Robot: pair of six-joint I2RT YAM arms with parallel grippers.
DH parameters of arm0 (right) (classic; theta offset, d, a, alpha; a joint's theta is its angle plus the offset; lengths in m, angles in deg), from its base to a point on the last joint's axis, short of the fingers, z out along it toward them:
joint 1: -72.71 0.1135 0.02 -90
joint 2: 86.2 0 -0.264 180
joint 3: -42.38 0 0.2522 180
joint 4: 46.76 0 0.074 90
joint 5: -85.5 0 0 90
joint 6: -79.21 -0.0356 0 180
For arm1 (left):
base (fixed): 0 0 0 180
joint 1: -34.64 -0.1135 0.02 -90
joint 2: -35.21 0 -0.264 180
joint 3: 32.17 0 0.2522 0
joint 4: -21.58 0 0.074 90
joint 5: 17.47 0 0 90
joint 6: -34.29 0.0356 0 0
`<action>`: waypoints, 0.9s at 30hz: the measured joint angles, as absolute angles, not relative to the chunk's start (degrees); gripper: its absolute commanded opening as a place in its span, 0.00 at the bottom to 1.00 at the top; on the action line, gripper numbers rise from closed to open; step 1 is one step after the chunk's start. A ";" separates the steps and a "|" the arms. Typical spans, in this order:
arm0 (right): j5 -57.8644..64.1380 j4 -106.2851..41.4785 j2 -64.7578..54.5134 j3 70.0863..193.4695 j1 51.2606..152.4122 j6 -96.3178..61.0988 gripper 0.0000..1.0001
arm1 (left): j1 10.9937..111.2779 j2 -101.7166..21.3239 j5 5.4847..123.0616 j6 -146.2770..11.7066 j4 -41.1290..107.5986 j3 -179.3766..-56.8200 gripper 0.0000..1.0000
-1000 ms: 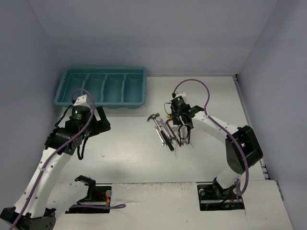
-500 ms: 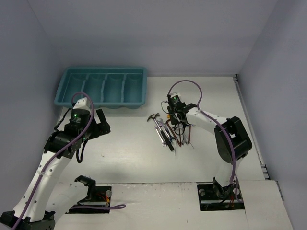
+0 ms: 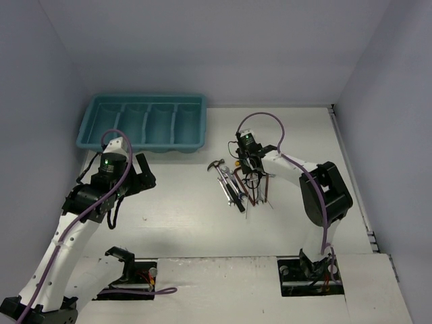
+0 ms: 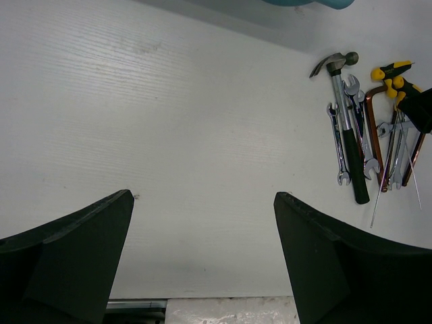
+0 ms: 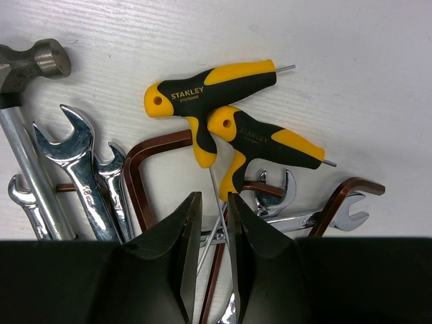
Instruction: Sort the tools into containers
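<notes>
Above: tools [image 3: 236, 183] are seen heaped beneath the right gripper [image 3: 254, 179], well apart from the tray [image 3: 145, 98]. Left wrist: the left gripper [image 4: 202, 199] is spread wide, far off. Right wrist: the shaft of a yellow key [image 5: 202, 88] is straddled lengthwise by nearly shut fingers [image 5: 177, 256]; grip cannot be told.

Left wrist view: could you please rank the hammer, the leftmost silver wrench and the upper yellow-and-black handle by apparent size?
1. hammer, clearly the longest.
2. leftmost silver wrench.
3. upper yellow-and-black handle, the smallest; its thin shaft is hard to trace.
All lie together, so nearness hardly skews this.
</notes>
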State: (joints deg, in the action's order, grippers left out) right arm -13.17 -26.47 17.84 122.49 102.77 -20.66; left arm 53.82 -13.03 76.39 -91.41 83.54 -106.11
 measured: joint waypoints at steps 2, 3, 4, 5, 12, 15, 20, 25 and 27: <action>-13.17 -26.80 17.76 121.92 102.77 -20.93 0.18 | 53.82 -13.10 76.39 -91.41 83.54 -106.11 0.83; -13.18 -26.98 17.53 121.25 102.77 -21.20 0.18 | 53.82 -13.17 76.39 -91.41 83.54 -106.11 0.83; -13.18 -26.96 17.19 120.50 102.77 -21.44 0.18 | 53.82 -13.27 76.38 -91.41 83.54 -106.11 0.83; -13.20 -26.97 16.75 119.69 102.77 -21.66 0.18 | 53.82 -13.38 76.37 -91.41 83.54 -106.11 0.83; -13.22 -26.47 6.97 111.21 102.77 -22.91 0.19 | 53.82 -14.62 76.02 -91.29 83.54 -106.13 0.83; -13.10 -25.96 2.78 109.94 102.77 -23.00 0.20 | 53.82 -15.40 75.71 -91.08 83.54 -106.13 0.83; -12.01 -25.79 1.91 108.94 102.77 -23.00 0.20 | 53.84 -16.62 75.69 -90.57 83.52 -106.15 0.83; -11.33 -25.03 3.68 108.61 102.75 -23.39 0.19 | 54.08 -17.44 75.52 -90.18 83.52 -106.63 0.83; -11.28 -25.02 4.38 108.57 102.74 -23.59 0.19 | 54.08 -17.45 75.50 -90.16 83.52 -106.77 0.83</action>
State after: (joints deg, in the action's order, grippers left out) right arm -11.28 -25.02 4.38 108.57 102.74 -23.59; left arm 54.08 -17.45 75.50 -90.16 83.52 -106.77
